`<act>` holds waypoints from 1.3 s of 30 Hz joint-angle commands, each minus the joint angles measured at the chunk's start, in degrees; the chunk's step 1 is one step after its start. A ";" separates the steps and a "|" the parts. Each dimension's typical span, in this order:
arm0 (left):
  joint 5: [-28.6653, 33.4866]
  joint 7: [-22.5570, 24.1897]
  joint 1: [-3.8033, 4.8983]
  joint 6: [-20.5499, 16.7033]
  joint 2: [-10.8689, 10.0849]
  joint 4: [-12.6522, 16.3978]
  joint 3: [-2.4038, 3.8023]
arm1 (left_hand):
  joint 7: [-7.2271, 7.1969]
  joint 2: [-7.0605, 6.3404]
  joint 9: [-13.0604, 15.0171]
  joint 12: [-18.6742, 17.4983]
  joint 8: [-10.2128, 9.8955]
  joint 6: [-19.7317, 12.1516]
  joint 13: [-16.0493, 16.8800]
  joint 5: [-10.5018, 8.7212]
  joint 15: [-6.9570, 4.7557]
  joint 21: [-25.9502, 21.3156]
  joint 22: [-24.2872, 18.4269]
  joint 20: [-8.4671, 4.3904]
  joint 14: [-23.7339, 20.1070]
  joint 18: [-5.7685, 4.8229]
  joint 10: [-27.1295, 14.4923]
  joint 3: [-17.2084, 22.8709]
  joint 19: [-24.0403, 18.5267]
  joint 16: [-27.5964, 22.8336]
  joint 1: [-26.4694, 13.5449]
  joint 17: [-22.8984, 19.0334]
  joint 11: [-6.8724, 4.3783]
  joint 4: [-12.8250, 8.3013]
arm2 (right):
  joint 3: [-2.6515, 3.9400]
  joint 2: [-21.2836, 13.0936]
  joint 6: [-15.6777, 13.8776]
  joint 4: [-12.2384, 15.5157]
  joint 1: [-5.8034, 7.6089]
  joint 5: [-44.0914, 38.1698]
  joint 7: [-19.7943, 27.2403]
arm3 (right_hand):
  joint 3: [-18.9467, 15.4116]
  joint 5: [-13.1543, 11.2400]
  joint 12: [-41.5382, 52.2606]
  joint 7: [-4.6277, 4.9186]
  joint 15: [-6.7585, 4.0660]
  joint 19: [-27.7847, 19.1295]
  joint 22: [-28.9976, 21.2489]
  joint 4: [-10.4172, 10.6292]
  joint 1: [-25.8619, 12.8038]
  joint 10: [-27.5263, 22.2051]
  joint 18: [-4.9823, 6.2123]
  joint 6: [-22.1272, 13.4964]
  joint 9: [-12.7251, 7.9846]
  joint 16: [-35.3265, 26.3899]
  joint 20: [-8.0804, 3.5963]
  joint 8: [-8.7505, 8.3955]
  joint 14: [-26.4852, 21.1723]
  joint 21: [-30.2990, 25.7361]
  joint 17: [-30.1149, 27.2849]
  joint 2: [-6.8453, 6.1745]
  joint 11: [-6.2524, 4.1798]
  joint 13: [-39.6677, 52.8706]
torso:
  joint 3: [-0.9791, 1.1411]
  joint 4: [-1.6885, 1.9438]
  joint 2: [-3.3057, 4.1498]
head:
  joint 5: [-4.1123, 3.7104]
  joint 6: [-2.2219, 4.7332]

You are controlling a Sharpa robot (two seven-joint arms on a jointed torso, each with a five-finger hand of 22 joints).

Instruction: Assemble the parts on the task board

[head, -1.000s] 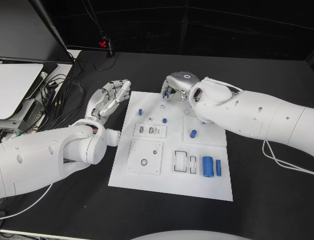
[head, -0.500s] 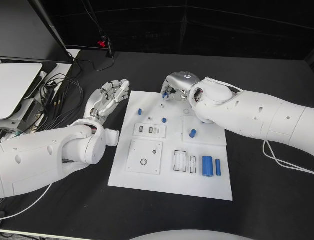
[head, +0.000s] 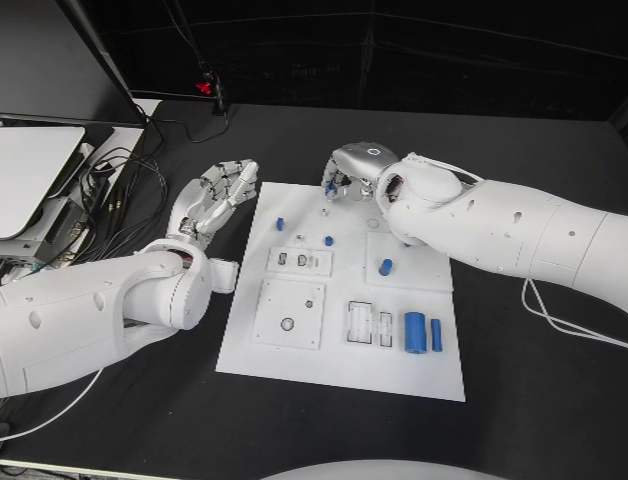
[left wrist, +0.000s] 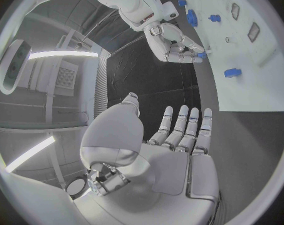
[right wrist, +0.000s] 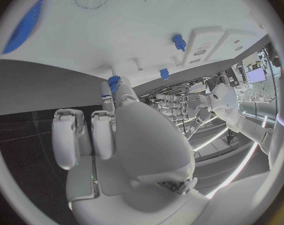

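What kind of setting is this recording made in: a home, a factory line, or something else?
Most likely a robotics lab or test bench. A white task board with small blue parts lies on a black table screened by dark curtains, with loose cables and equipment beside the left hand.

Head camera overhead; wrist cameras share task board (head: 346,290).

The white task board (head: 346,368) lies flat on the black bench, carrying small blue parts (head: 383,267) near its far end and two blue cylinders (head: 417,332) lying beside its recessed slots.
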 commanded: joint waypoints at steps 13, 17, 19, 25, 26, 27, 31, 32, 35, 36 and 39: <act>-0.38 15.83 0.08 0.41 -0.06 0.04 0.03 | 9.19 0.53 -0.11 0.34 0.34 0.24 -0.03 0.45 0.23 0.23 0.06 0.00 -0.11 0.46 0.21 -0.38 -0.21 0.25 0.27 0.06 0.01 -0.10 | -0.10 -0.13 2.98 0.38 -0.07 0.48 -1.46 | 0.16 0.12 -0.36 0.41 0.28 1.45 7.82 0.15 -0.55 -0.26 0.02 -0.17 0.00 -0.52 0.13 -0.19 2.74 -0.35 -0.70 -0.14 0.35 0.07 | 0.07 0.03 0.04 | -0.02 -0.03; -0.38 15.81 0.08 0.40 -0.06 0.00 0.03 | 9.19 0.53 -0.11 0.34 0.34 0.24 -0.03 0.45 0.23 0.23 0.06 0.00 -0.11 0.46 0.21 -0.38 -0.21 0.25 0.27 0.06 0.01 -0.10 | -0.10 -0.28 2.88 0.55 -0.07 0.70 -1.38 | 0.15 0.12 -0.35 0.41 0.28 1.32 7.61 0.16 -0.60 -0.25 0.07 -0.17 0.00 -0.61 0.13 -0.20 2.67 -0.42 -1.07 -0.14 0.35 0.07 | 0.05 0.06 0.04 | -0.04 -0.07; -0.38 15.79 0.08 0.42 -0.06 -0.02 0.02 | 9.19 0.53 -0.11 0.34 0.34 0.24 -0.03 0.45 0.23 0.23 0.06 0.00 -0.11 0.46 0.21 -0.38 -0.21 0.25 0.27 0.06 0.01 -0.10 | -0.11 -0.32 2.90 0.62 -0.07 0.81 -1.32 | 0.15 0.12 -0.35 0.41 0.28 1.31 7.58 0.16 -0.61 -0.24 0.08 -0.17 0.00 -0.63 0.13 -0.21 2.65 -0.43 -1.15 -0.14 0.35 0.07 | 0.05 0.05 0.05 | -0.04 -0.07; -0.38 15.77 0.08 0.42 -0.03 -0.06 0.01 | 9.19 0.59 -0.14 0.35 0.35 0.24 -0.03 0.50 0.23 0.25 0.07 0.00 -0.12 0.45 0.20 -0.40 -0.20 0.26 0.35 0.06 0.02 -0.10 | -0.11 -0.36 2.87 0.75 -0.08 1.06 -1.17 | 0.15 0.12 -0.33 0.41 0.28 1.31 7.59 0.15 -0.65 -0.22 0.08 -0.17 0.00 -0.65 0.14 -0.23 2.64 -0.43 -1.19 -0.15 0.34 0.08 | 0.02 0.09 0.02 | -0.13 -0.07; -0.38 15.76 0.08 0.42 -0.03 -0.07 0.01 | 9.19 0.59 -0.14 0.35 0.35 0.24 -0.03 0.50 0.23 0.25 0.07 0.00 -0.12 0.45 0.20 -0.40 -0.20 0.26 0.35 0.06 0.02 -0.10 | -0.11 -0.35 2.91 0.75 -0.08 1.08 -1.16 | 0.15 0.12 -0.33 0.41 0.28 1.31 7.59 0.15 -0.65 -0.22 0.08 -0.17 0.00 -0.65 0.14 -0.23 2.64 -0.43 -1.19 -0.15 0.34 0.08 | 0.02 0.09 0.02 | -0.13 -0.07; -0.38 15.76 0.08 0.43 -0.03 -0.07 0.01 | 9.19 0.59 -0.14 0.35 0.35 0.24 -0.03 0.50 0.23 0.25 0.07 0.00 -0.12 0.45 0.20 -0.40 -0.20 0.26 0.35 0.06 0.02 -0.10 | -0.11 -0.34 3.02 0.74 -0.08 1.10 -1.20 | 0.15 0.12 -0.34 0.43 0.28 1.31 7.59 0.15 -0.69 -0.24 0.08 -0.22 0.00 -0.66 0.14 -0.28 2.64 -0.44 -1.20 -0.18 0.35 0.08 | 0.01 0.08 0.01 | -0.14 -0.09; -0.38 15.74 0.08 0.41 -0.05 -0.04 0.01 | 9.19 0.59 -0.14 0.35 0.35 0.24 -0.03 0.50 0.23 0.25 0.07 0.00 -0.12 0.45 0.20 -0.40 -0.20 0.26 0.35 0.06 0.02 -0.10 | -0.11 -0.24 3.48 0.60 -0.08 1.13 -1.42 | 0.15 0.12 -0.46 0.63 0.37 1.29 7.55 0.10 -0.96 -0.78 0.08 -0.73 -0.07 -0.74 0.21 -0.79 2.62 -0.48 -1.33 -0.40 0.52 0.04 | -0.01 0.13 0.02 | -0.21 -0.12; -0.38 15.73 0.08 0.40 -0.06 -0.04 0.01 | 9.19 0.59 -0.14 0.35 0.35 0.24 -0.03 0.50 0.23 0.25 0.07 0.00 -0.12 0.45 0.20 -0.40 -0.20 0.26 0.35 0.06 0.02 -0.10 | -0.11 -0.19 3.57 0.54 -0.08 1.14 -1.45 | 0.17 0.12 -0.47 0.65 0.39 1.30 7.55 0.09 -0.98 -0.87 0.08 -0.78 -0.07 -0.75 0.23 -0.84 2.61 -0.48 -1.35 -0.42 0.54 0.03 | -0.02 0.12 0.00 | -0.21 -0.11; -0.38 15.71 0.08 0.41 -0.07 -0.02 0.01 | 9.19 0.63 -0.16 0.36 0.36 0.24 -0.02 0.53 0.23 0.28 0.08 0.00 -0.12 0.44 0.20 -0.42 -0.18 0.27 0.42 0.06 0.02 -0.10 | -0.11 -0.10 3.77 0.44 -0.08 1.15 -1.54 | 0.20 0.11 -0.47 0.69 0.42 1.33 7.61 0.08 -1.01 -1.00 0.07 -0.84 -0.07 -0.78 0.25 -0.93 2.61 -0.46 -1.39 -0.43 0.58 0.03 | -0.01 0.12 0.00 | -0.24 -0.12; -0.38 15.70 0.08 0.41 -0.07 -0.01 0.01 | 9.19 0.63 -0.16 0.36 0.36 0.24 -0.02 0.53 0.23 0.28 0.08 0.00 -0.12 0.44 0.20 -0.42 -0.18 0.27 0.42 0.06 0.02 -0.10 | -0.11 -0.08 3.84 0.44 -0.08 1.15 -1.57 | 0.21 0.11 -0.47 0.70 0.43 1.32 7.59 0.08 -1.02 -1.03 0.07 -0.86 -0.07 -0.78 0.26 -0.95 2.61 -0.47 -1.39 -0.43 0.59 0.03 | -0.01 0.13 0.01 | -0.24 -0.13; -0.38 15.69 0.08 0.41 -0.08 0.00 0.01 | 9.18 0.67 -0.18 0.37 0.36 0.24 -0.02 0.56 0.23 0.29 0.08 0.00 -0.12 0.43 0.19 -0.43 -0.19 0.27 0.48 0.06 0.02 -0.11 | -0.11 -0.09 4.06 0.51 -0.08 1.15 -1.68 | 0.22 0.11 -0.47 0.71 0.44 1.29 7.55 0.08 -1.04 -1.07 0.08 -0.87 -0.06 -0.80 0.27 -0.97 2.60 -0.49 -1.45 -0.42 0.61 0.04 | 0.03 0.13 0.03 | -0.22 -0.10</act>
